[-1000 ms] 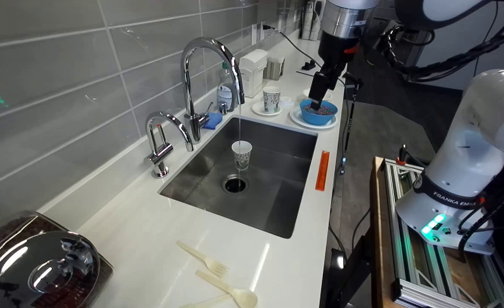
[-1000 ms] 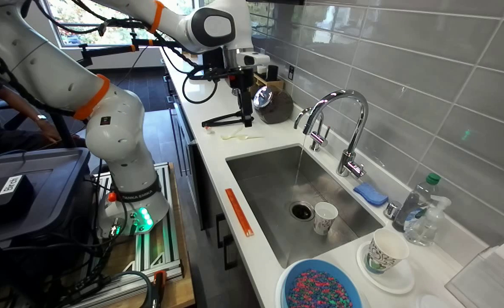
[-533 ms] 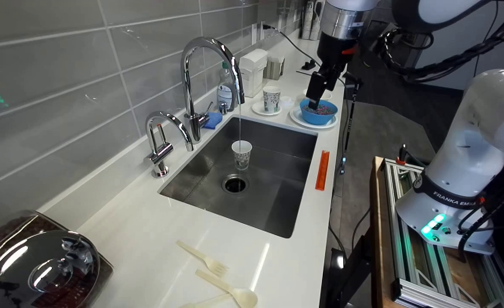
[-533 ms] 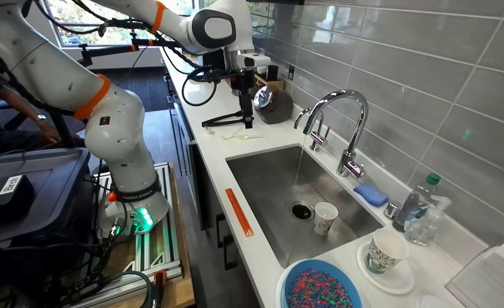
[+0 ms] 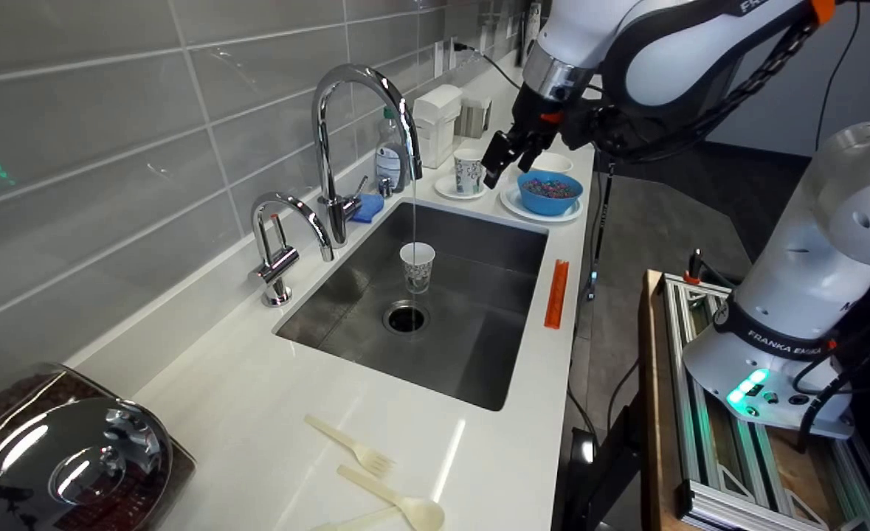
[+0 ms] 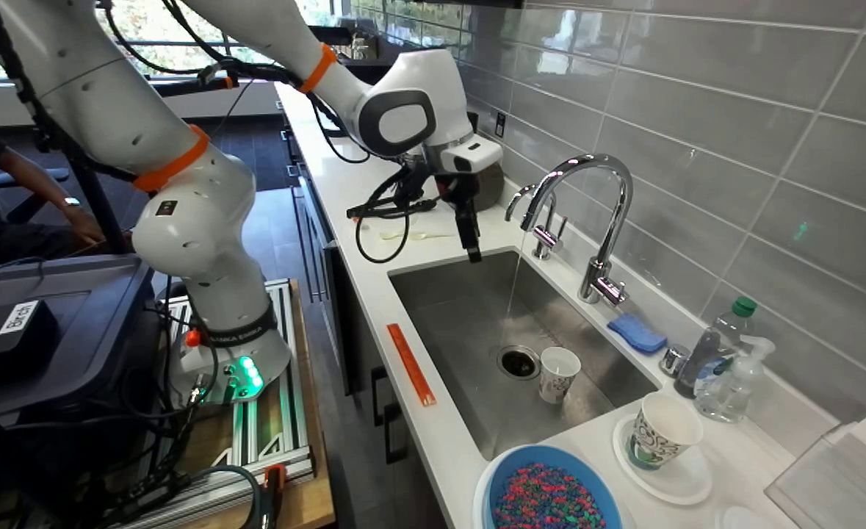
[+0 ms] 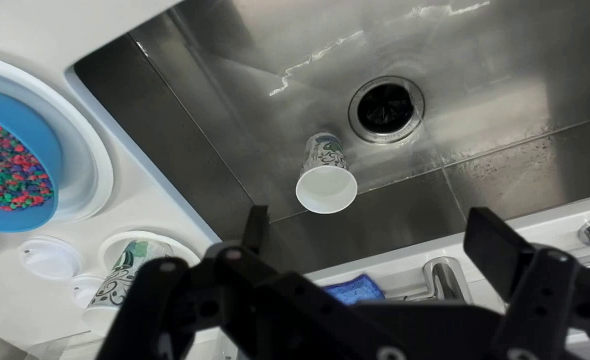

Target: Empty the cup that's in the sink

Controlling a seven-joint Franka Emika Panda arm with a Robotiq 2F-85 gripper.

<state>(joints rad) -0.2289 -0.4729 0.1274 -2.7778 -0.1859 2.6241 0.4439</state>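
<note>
The cup (image 7: 326, 189), white paper with a dark swirl pattern, stands upright in the steel sink (image 6: 447, 330), right beside the round drain (image 6: 518, 363). Its pale inside faces my wrist view; whether liquid is in it, I cannot tell. Both exterior views show the cup (image 5: 418, 267) too. My gripper (image 7: 367, 215) is wide open, nothing between its black fingers (image 7: 495, 245). In an exterior view the gripper (image 5: 507, 173) hangs high, above the sink's level and well apart from the cup.
A tall chrome faucet (image 6: 623, 195) arches over the sink, a thin water stream falling from it. On the counter stand a similar cup (image 6: 660, 441) on a plate, a blue bowl (image 6: 502, 499) of coloured bits, an orange strip (image 6: 410, 364), a blue sponge (image 6: 637, 333) and soap bottles (image 6: 715, 345).
The arm has swung and lowered my gripper towards the sink, away from its earlier place over the counter. The cup has stayed where it was.
</note>
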